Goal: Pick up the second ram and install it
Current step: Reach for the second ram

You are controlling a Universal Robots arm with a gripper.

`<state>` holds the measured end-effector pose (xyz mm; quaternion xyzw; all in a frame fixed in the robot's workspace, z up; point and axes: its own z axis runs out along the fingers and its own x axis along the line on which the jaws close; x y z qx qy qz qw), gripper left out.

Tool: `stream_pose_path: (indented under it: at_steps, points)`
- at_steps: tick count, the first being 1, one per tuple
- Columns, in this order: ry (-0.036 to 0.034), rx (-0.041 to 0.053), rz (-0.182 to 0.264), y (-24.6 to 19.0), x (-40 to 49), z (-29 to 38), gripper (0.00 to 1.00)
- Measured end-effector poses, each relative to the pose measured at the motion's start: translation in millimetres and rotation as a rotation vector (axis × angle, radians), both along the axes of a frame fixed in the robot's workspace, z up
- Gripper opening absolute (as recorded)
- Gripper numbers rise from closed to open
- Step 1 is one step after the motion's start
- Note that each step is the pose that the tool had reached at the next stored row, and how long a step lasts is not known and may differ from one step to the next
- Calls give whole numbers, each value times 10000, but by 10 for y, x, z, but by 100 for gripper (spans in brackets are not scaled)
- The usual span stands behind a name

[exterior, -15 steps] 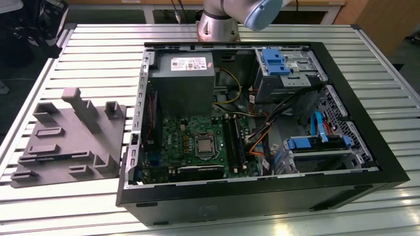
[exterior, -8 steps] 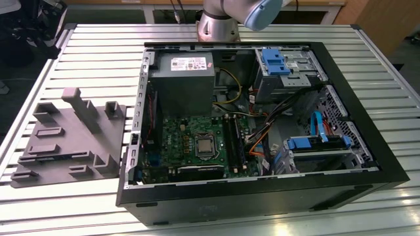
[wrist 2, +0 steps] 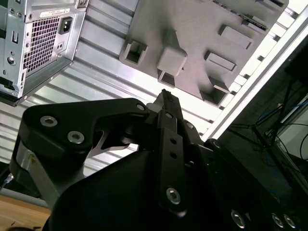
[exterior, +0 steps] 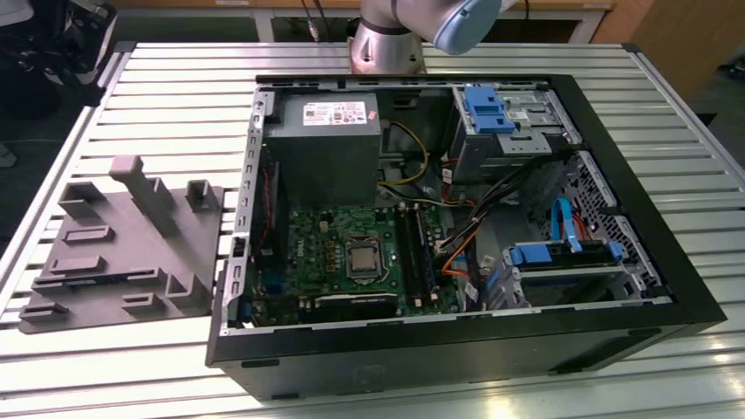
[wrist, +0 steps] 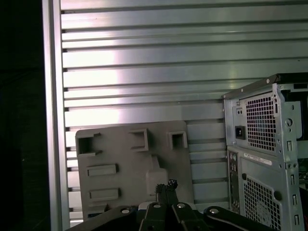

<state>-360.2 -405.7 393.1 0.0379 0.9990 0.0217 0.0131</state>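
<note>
In the exterior view, an open computer case [exterior: 466,349] lies on its side on the slatted metal bench [exterior: 174,78]. The base of the arm [exterior: 390,39] stands just behind it. Inside the case, the power supply [exterior: 324,140] sits beyond the green motherboard [exterior: 314,253], which carries a square silver processor [exterior: 363,260]. Just to the exterior view's right of the processor, the memory slots [exterior: 416,253] show as long dark strips lying side by side. I cannot tell whether the second ram is seated there. Blue drive brackets [exterior: 487,109] sit further to the right. A grey tray [exterior: 117,262] with raised blocks lies on the bench at the exterior view's left, just beside the case.

In the second wrist view, the black jaws are closed tip to tip, with nothing seen between the fingertips [wrist 2: 166,98]. They hang above the bench slats [wrist 2: 110,62] at the edge of the tray [wrist 2: 202,29], and the case's vented rear panel [wrist 2: 43,43] is off to one side.

In the first wrist view, the jaws again meet at their tips and hold nothing, in front of the tray [wrist: 125,159]. The rear of the case [wrist: 264,144] stands beside the tray on the bench [wrist: 144,57].
</note>
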Motion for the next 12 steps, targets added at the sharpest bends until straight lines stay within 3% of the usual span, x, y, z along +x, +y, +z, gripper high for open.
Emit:
stream_pose_path:
  at_steps: [12]
  points:
    - [-1, 1, 1, -35, -50, -18, 11]
